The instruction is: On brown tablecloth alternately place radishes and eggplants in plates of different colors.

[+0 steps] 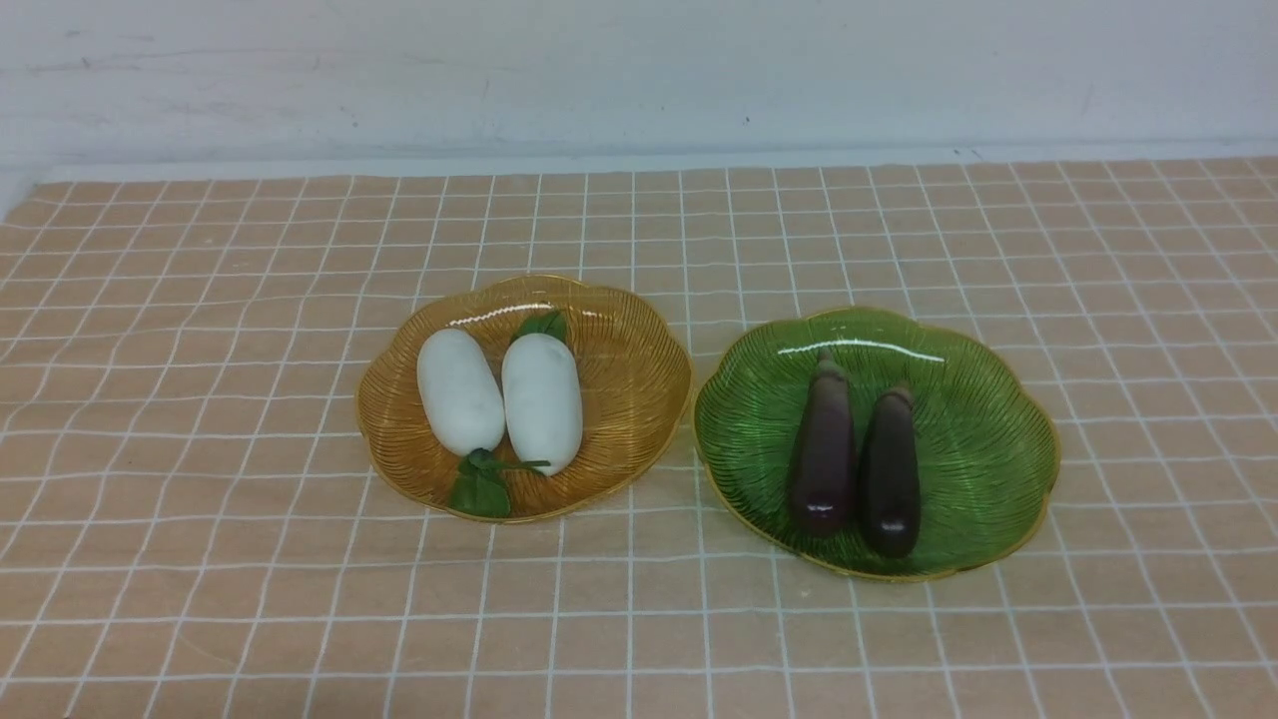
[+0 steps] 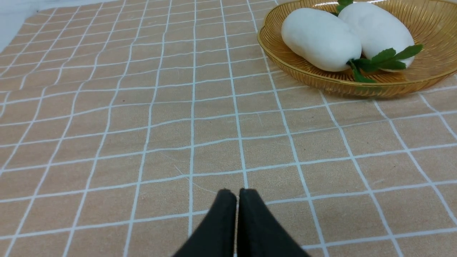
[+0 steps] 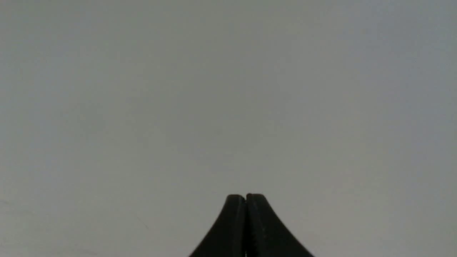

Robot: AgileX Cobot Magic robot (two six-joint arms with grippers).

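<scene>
Left gripper (image 2: 238,194) and right gripper (image 3: 245,198): tips pressed together, nothing pinched
Ahead of the left tips, amber plate (image 1: 629,399) bears both radishes; green plate (image 1: 988,449), both eggplants; placing judged complete

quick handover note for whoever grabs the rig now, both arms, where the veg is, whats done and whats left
Left tool: shut, nothing held.
Right tool: shut, nothing held, facing a pale blank surface.
Amber plate, on the left: both white radishes, side by side.
Green plate, on the right: both eggplants, side by side.
Done: all four vegetables are on plates, sorted by kind.
Left: seemingly nothing to place; the order of placing can't be told from here.
</scene>
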